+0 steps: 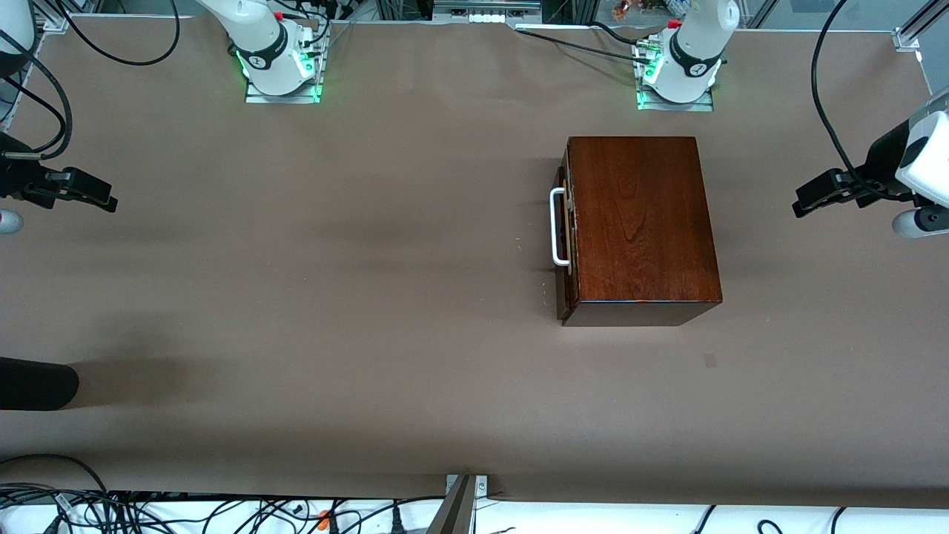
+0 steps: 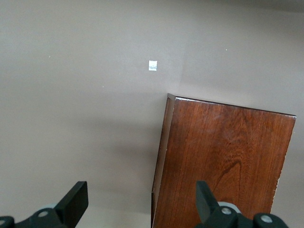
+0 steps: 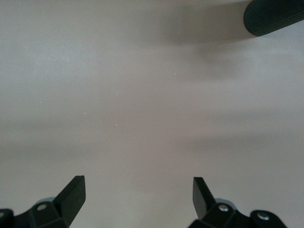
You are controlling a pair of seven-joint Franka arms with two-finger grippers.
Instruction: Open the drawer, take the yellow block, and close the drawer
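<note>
The dark reddish-brown wooden box (image 1: pixel 641 222) stands on the table toward the left arm's end. Its drawer is shut, with the white U-shaped handle (image 1: pixel 557 226) on the side facing the right arm's end. The box top also shows in the left wrist view (image 2: pixel 223 166). The yellow block is hidden. My left gripper (image 1: pixel 804 202) is open and empty, up in the air beside the box at the left arm's end of the table. My right gripper (image 1: pixel 104 199) is open and empty, over bare table at the right arm's end.
The table is covered in a brown cloth (image 1: pixel 371 259). A black cylinder (image 1: pixel 37 386) juts in at the right arm's end, also in the right wrist view (image 3: pixel 275 16). A small pale mark (image 1: pixel 710 360) lies nearer the front camera than the box. Cables run along the table's edges.
</note>
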